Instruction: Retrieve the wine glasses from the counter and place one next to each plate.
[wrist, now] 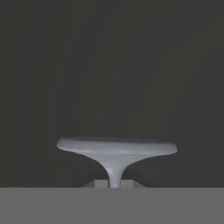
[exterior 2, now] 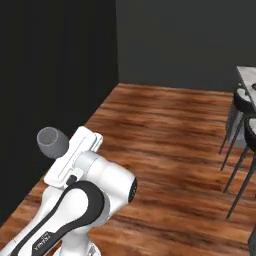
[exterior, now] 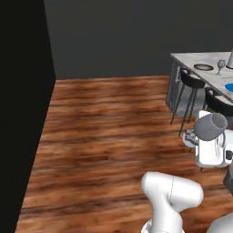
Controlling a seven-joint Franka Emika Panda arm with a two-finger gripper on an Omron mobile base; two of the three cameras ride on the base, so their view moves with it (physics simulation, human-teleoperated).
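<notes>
Left base view, left to right: a black wall panel fills the left edge, bare wood-plank floor (exterior: pixel 104 136) spans the centre, and the white arm rises at lower right. At right of centre, the end effector (exterior: pixel 196 138) is closed on the stem of a clear greyish stemmed wine glass (exterior: pixel 211 126), carried tilted above the floor. In the upper right corner stands the marble-topped island surface (exterior: pixel 191 58) with black stools (exterior: pixel 193 82) beneath. On it sit a round plate with dark brown rim and pale centre (exterior: pixel 203 67), a second stemmed wine glass (exterior: pixel 221 65) just beside that plate, and a bright blue plate (exterior: pixel 229 87) at the frame edge.

Step in hand, by judgement: transport of the remaining glass to the island. The next move calls for approaching the island and setting the glass upright beside the blue plate
</notes>
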